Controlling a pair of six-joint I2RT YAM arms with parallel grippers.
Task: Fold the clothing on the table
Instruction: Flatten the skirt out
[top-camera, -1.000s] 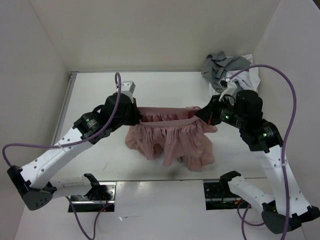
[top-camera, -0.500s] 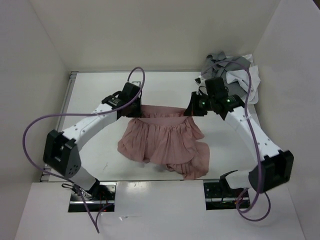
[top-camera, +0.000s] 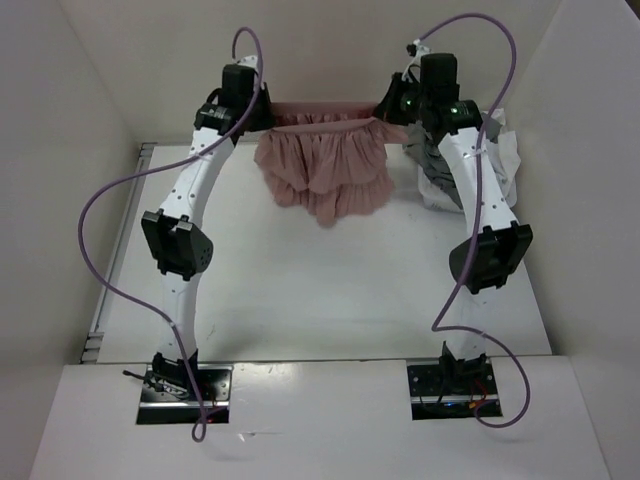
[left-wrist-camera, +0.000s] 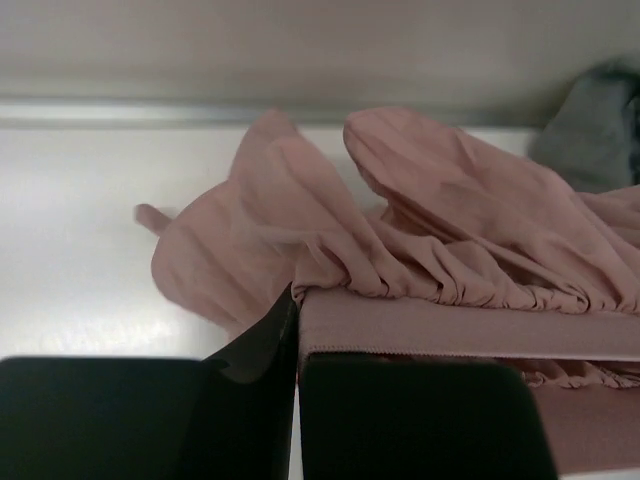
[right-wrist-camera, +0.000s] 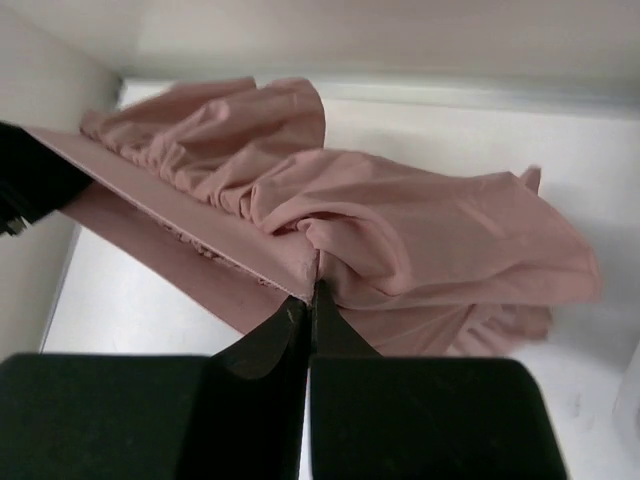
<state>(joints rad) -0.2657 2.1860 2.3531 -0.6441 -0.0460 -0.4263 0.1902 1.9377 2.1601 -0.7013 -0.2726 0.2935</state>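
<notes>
From above I count three pieces of clothing (top-camera: 325, 172), one counter (top-camera: 300, 285), my two arms and two purple cables. Both arms reach far out toward the back wall, almost straight, with the hands raised and level with each other. My left hand (top-camera: 268, 110) pinches one end of the pink band and my right hand (top-camera: 386, 106) pinches the other, so the band runs taut between them. The ruffled body hangs below it over the far part of the counter. One grey garment (top-camera: 428, 158) and one white garment (top-camera: 502, 165) lie heaped in the back right corner, partly behind my right forearm.

At my left wrist, the left hand (left-wrist-camera: 297, 300) is closed tight on the corner of the clothing (left-wrist-camera: 450, 230), the flat band leading off to the right. The gathered folds hang in the air above the counter (left-wrist-camera: 70, 230) near its back edge, and the grey garment (left-wrist-camera: 595, 130) shows at the right.

At my right wrist, the right hand (right-wrist-camera: 312, 292) is clamped on the other corner of the clothing (right-wrist-camera: 400, 230), the band running off left above the counter (right-wrist-camera: 480, 130).
</notes>
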